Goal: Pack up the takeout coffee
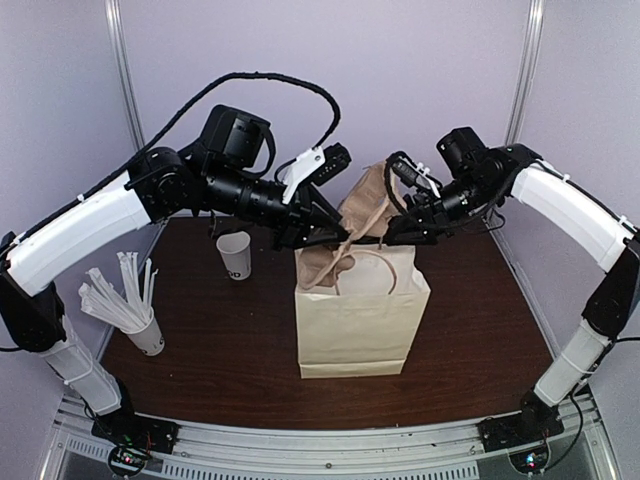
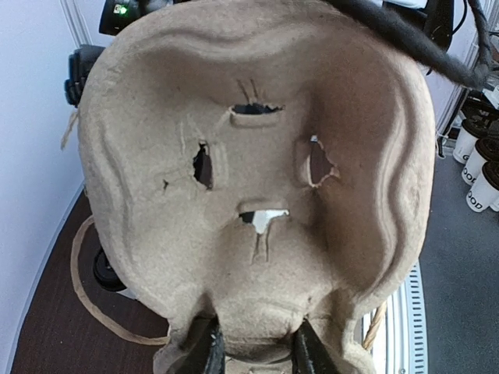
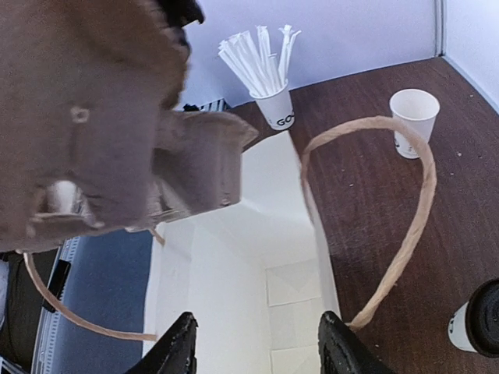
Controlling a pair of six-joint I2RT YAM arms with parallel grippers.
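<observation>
We find the takeout coffee at the lower right edge of the right wrist view. It is a white paper cup with dark print and a round black lid, standing on the table beside the paper bag. The left gripper pinches the pulp carrier. The right gripper hangs over the bag with its fingers spread.

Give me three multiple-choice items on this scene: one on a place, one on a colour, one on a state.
1. The pulp cup carrier is: A flat on the table; B above the open paper bag; C under the bag.
2. The lid of the takeout coffee is: A white; B red; C black.
3. The left gripper is: A open and empty; B shut on the carrier; C holding straws.

Key: B, it hangs over the bag's mouth; C, a dark lid tops the white cup; B, it clamps the carrier's edge.
</observation>
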